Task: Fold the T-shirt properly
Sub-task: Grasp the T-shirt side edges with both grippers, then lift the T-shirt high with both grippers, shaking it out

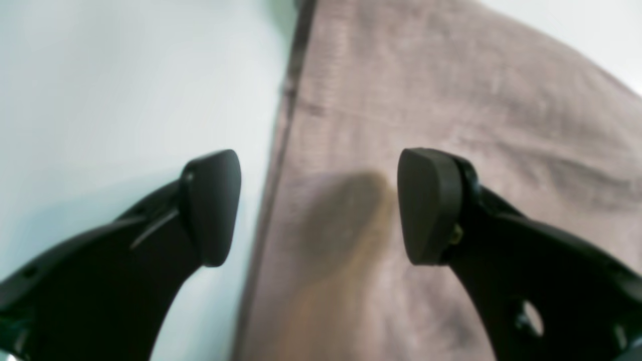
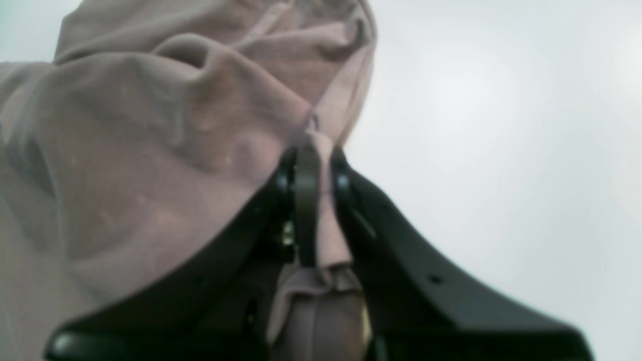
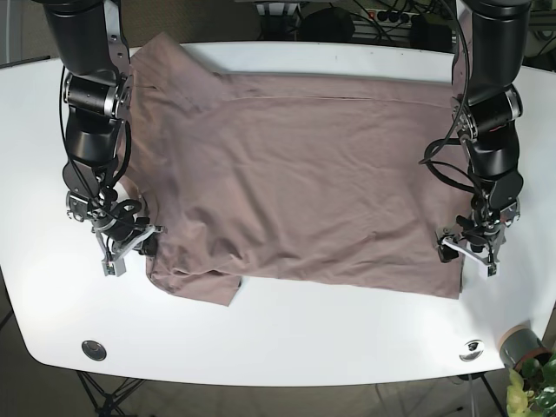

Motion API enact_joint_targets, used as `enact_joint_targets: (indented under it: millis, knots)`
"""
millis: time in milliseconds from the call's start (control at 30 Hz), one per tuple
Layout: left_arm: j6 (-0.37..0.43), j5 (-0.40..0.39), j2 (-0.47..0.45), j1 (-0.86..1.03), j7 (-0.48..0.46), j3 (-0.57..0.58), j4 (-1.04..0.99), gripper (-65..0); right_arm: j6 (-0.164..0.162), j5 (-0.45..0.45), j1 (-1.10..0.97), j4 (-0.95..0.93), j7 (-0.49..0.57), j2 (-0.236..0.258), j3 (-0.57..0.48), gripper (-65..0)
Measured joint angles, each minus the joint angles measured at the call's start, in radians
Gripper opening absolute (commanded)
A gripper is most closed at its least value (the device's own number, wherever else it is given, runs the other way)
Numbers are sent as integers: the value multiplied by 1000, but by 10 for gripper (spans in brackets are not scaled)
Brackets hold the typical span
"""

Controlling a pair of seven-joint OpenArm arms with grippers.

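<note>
R gripper (image 2: 313, 200) clenched on shirt (image 3: 304, 174) edge; L gripper (image 1: 318, 205) released, spread above shirt hem, table (image 3: 287, 339).

Matt cloth T-shirt (image 3: 304, 182), glossy table (image 3: 287, 330)

A white, rounded-corner table (image 3: 287, 339) carries a mauve-brown cotton T-shirt (image 3: 304, 182), spread wide and rumpled across it. Two small round metal discs (image 3: 93, 350) are near its front edge.

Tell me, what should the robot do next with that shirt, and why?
Probably close the left gripper on the T-shirt hem: its jaws stand open astride the cloth's edge, while the right gripper is already shut on the opposite side, so both could lift together.
</note>
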Motion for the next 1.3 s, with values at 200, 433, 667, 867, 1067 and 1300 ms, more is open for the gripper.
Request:
enact_joint_targets:
  millis: [200, 433, 667, 867, 1067, 1300]
  knots:
    - [-5, -1, 29, -5, -4, 0, 2, -269, 0, 0, 0, 0, 0, 2, -1, -628]
    - [-66, -2, 21, 1, 5, 0, 2, -504, 0, 0, 0, 0, 0, 2, -1, -628]
    - [-72, -3, 27, 3, 3, 0, 4, -650, 0, 0, 0, 0, 0, -1, -1, -628]
    - [-74, -3, 27, 3, 12, -4, 10, -650, -4, -4, 4, 0, 4, -16, -2, -629]
    - [-75, -121, 37, 35, 198, -3, 188, -650, -5, -24, -6, 75, -80, -17, -6, -629]
    - [-72, -207, 37, 48, 325, -3, 464, -650, 0, -21, 11, 284, -188, -6, -6, -629]
